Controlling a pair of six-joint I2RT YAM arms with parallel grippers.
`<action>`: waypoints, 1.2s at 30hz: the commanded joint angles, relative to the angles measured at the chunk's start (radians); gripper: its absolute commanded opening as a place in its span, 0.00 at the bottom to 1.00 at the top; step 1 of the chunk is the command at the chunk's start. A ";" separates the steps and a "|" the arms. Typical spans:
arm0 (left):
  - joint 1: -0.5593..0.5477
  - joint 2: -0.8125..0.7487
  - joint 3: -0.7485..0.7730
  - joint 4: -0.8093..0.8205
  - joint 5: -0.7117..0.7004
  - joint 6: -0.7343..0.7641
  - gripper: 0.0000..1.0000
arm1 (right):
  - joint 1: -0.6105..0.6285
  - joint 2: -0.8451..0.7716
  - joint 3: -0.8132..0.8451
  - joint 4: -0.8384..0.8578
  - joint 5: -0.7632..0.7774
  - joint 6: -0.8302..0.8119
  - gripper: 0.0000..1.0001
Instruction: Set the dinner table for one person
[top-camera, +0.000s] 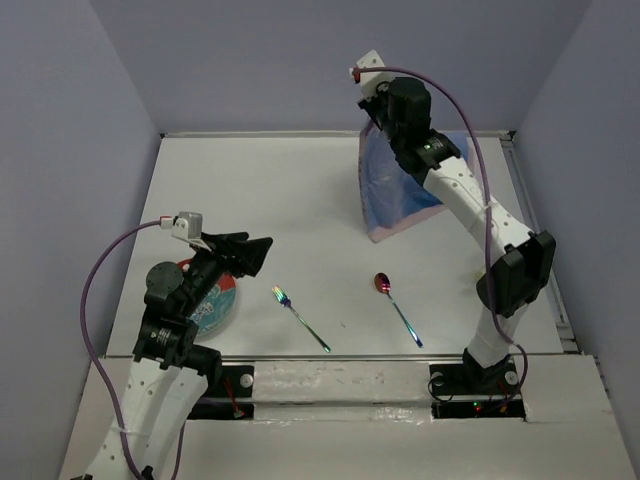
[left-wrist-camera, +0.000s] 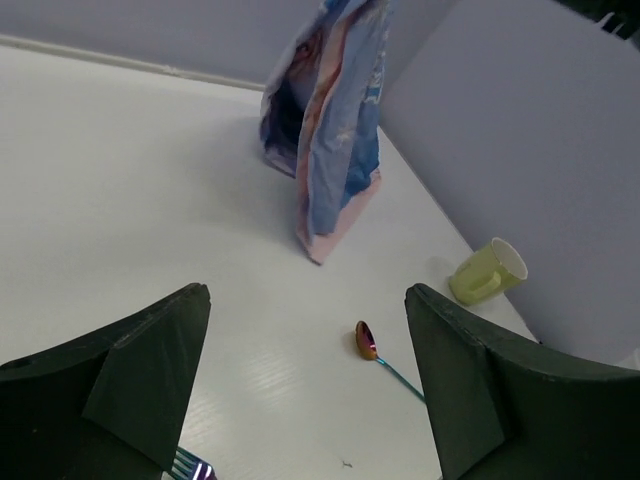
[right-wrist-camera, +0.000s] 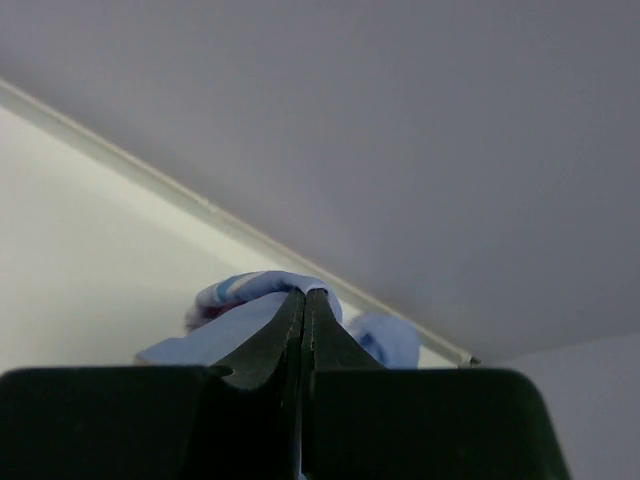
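The white dinner table carries an iridescent fork and spoon near its front. A teal and red plate lies at the front left, partly under my left arm. My right gripper is shut on the top of the blue cloth mat and holds it hanging, its lower end touching the table at the back right. In the right wrist view the fingertips pinch the blue fabric. My left gripper is open and empty above the plate's right side; its view shows the spoon and the fork's tines.
A light green mug stands by the right wall, right of the spoon; in the top view my right arm hides it. Grey walls enclose the table on three sides. The hanging mat stands tall at the back right.
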 joint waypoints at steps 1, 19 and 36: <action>0.004 0.051 -0.055 0.115 -0.024 -0.100 0.86 | -0.012 -0.083 0.066 0.109 -0.091 -0.063 0.00; 0.004 0.118 -0.046 0.189 -0.144 -0.151 0.83 | -0.012 -0.186 0.309 0.141 -0.724 0.258 0.00; -0.097 0.410 -0.146 0.312 -0.220 -0.332 0.78 | -0.245 -0.462 -0.520 0.477 -0.350 0.311 0.00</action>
